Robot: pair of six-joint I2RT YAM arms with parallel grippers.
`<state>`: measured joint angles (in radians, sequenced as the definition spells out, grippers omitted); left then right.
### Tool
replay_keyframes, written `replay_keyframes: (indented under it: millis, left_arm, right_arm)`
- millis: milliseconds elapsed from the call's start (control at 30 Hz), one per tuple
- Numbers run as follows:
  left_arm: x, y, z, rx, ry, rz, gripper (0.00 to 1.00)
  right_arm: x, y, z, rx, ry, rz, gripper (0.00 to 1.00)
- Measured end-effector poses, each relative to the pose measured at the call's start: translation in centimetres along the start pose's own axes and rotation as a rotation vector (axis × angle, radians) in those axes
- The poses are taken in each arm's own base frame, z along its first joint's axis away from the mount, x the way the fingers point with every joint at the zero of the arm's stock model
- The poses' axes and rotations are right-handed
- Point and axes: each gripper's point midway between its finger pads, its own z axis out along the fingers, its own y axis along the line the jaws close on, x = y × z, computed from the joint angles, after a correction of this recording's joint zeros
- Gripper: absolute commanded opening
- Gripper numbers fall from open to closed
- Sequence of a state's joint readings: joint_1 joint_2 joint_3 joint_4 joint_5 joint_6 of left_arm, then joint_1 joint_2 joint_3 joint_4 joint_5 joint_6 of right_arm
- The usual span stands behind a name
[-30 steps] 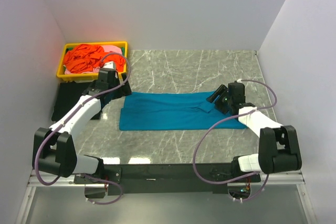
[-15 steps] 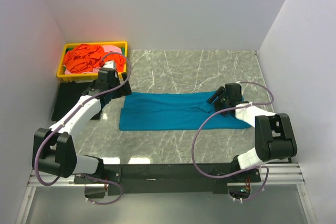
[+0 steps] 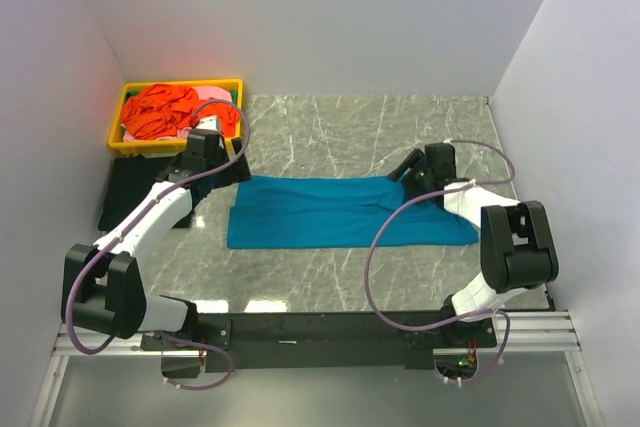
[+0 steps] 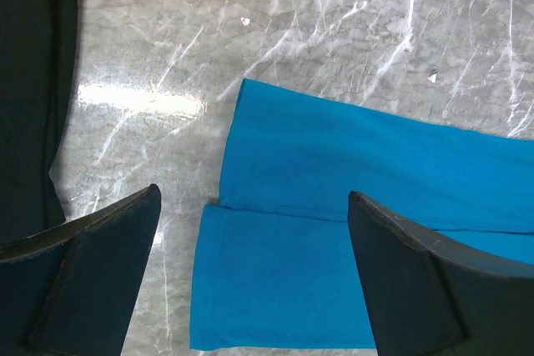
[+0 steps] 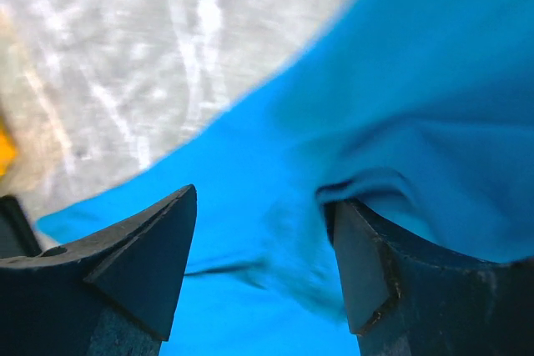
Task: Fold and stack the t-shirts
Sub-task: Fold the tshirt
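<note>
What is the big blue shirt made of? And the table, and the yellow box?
The blue shirt looks like soft, thin cloth with a matte surface: it lies flat with folds and wrinkles. The table looks like grey marble, or maybe a marble-look sheet, and it is polished: it has white veins and shiny light patches. The yellow box looks like hard, smooth plastic: its rim is straight and bright.

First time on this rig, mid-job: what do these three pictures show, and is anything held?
A left arm and right arm, each with a two-finger gripper. The wide picture looks down from behind them; the other two come from wrist cameras, so the dark wedges are each gripper's own fingers. On the table lies a teal shirt. A black shirt lies at the left, and a yellow tray behind it holds orange shirts. The left gripper hangs open above the teal shirt's left end; the right gripper is open, low over its right end. Nothing is held.
</note>
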<state>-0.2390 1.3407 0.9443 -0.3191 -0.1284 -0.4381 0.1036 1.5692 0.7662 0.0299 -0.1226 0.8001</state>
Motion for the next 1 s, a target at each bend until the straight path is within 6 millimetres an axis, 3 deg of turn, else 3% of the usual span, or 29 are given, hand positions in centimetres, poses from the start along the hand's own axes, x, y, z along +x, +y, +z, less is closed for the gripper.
replay_keyframes:
  millis: [267,400,733,867,1000]
  left_arm:
    - [0.0,0.0,0.0,-0.001,0.000,0.000,0.99]
    - [0.0,0.0,0.0,-0.002,0.000,0.000,0.99]
    - [0.0,0.1,0.0,-0.003,-0.001,0.000,0.99]
    - [0.0,0.0,0.0,-0.002,-0.001,0.000,0.99]
    - [0.0,0.0,0.0,-0.002,-0.001,0.000,1.00]
  right_arm:
    - [-0.8,6.6,1.7,-0.118,0.031,-0.065,0.72]
    - [-1.2,7.5,1.4,-0.119,0.020,-0.104,0.72]
    - [-0.5,4.0,-1.0,-0.018,0.000,-0.187,0.70]
    - [0.4,1.4,-2.0,0.032,0.000,-0.212,0.68]
    - [0.1,-2.8,-2.9,0.104,-0.011,-0.176,0.65]
